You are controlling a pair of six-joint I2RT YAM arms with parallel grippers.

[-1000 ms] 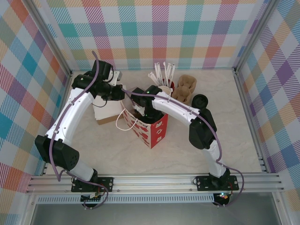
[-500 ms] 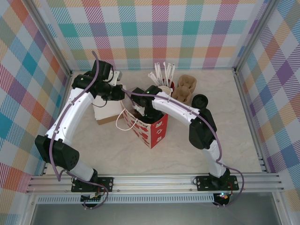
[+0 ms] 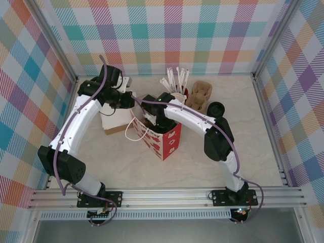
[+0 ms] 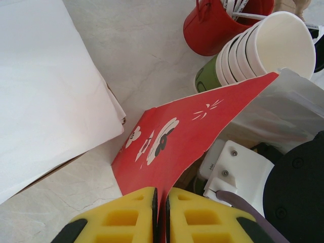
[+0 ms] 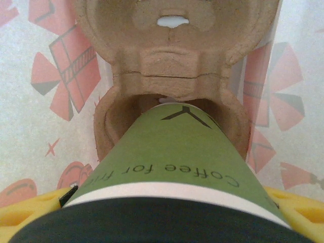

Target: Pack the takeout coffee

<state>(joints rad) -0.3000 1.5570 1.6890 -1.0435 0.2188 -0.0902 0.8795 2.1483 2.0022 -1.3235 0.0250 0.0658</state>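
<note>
The takeout coffee (image 5: 172,152), a green paper cup printed "Coffee for" with a black lid, sits between my right gripper's (image 5: 167,208) yellow fingers (image 5: 33,211). Its base rests in a socket of a brown cardboard carrier (image 5: 172,61) inside the red gift bag (image 3: 164,136). From above, my right gripper (image 3: 154,120) reaches down into the bag's mouth. My left gripper (image 4: 161,205) is shut on the bag's red top edge (image 4: 177,136) and holds that side up; from above it is at the bag's far left corner (image 3: 130,102).
A stack of white-rimmed paper cups (image 4: 263,48) and a red holder of stirrers (image 4: 215,25) stand behind the bag. A second cardboard carrier (image 3: 200,95) and a black lid (image 3: 216,108) lie to the right. A white box (image 3: 114,120) stands left of the bag.
</note>
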